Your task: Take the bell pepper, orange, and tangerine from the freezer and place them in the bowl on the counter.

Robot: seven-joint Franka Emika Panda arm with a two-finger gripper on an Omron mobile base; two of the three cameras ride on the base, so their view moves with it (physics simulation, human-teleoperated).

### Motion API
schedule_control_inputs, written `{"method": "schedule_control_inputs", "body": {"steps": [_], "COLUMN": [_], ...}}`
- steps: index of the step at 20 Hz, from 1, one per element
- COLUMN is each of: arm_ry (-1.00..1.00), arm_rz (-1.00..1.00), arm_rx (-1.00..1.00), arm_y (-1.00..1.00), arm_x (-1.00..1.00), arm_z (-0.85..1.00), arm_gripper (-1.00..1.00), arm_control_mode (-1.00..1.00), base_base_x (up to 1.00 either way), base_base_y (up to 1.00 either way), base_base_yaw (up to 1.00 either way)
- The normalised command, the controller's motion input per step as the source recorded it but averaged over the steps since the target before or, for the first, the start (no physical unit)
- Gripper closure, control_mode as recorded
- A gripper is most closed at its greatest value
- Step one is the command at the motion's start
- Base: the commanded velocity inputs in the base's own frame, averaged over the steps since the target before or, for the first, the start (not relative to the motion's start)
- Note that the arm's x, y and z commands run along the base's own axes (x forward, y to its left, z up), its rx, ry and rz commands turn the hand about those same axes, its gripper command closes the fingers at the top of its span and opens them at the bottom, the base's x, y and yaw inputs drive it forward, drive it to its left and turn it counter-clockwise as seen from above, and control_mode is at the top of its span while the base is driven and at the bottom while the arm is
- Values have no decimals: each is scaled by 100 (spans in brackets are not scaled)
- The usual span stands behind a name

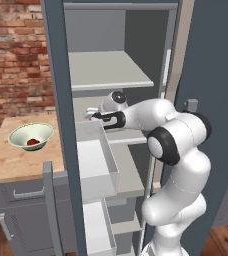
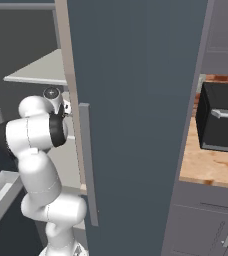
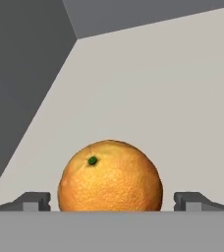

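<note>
arm (image 1: 178,150): glossy white rounded links | joints: black rings (bulbous) | end effector (image 3: 112,201): dark fingertips

The worktop (image 1: 16,162) is pale speckled wood on a grey cabinet, left of the freezer (image 1: 58,75). A shallow pale bowl (image 1: 22,135) sits on it near the back, with a small red pepper (image 1: 33,142) lying inside. Inside the freezer, a grey shelf (image 3: 173,108) carries a round orange (image 3: 110,176), stem end up and towards the left, resting directly on the flat surface. Higher up, another pale shelf (image 1: 106,70) juts forward.
</note>
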Motion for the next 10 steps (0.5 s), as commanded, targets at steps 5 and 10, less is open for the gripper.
{"method": "schedule_control_inputs", "body": {"steps": [5,10], "arm_ry": [0,0], "arm_rz": [0,0], "arm_rx": [0,0], "arm_y": [2,2], "arm_x": [6,4], "arm_z": [-4,-5], "arm_gripper": [-100,-100], "arm_control_mode": [-100,-100], "base_base_x": [0,0], "base_base_y": [0,0], "base_base_yaw": [0,0]}}
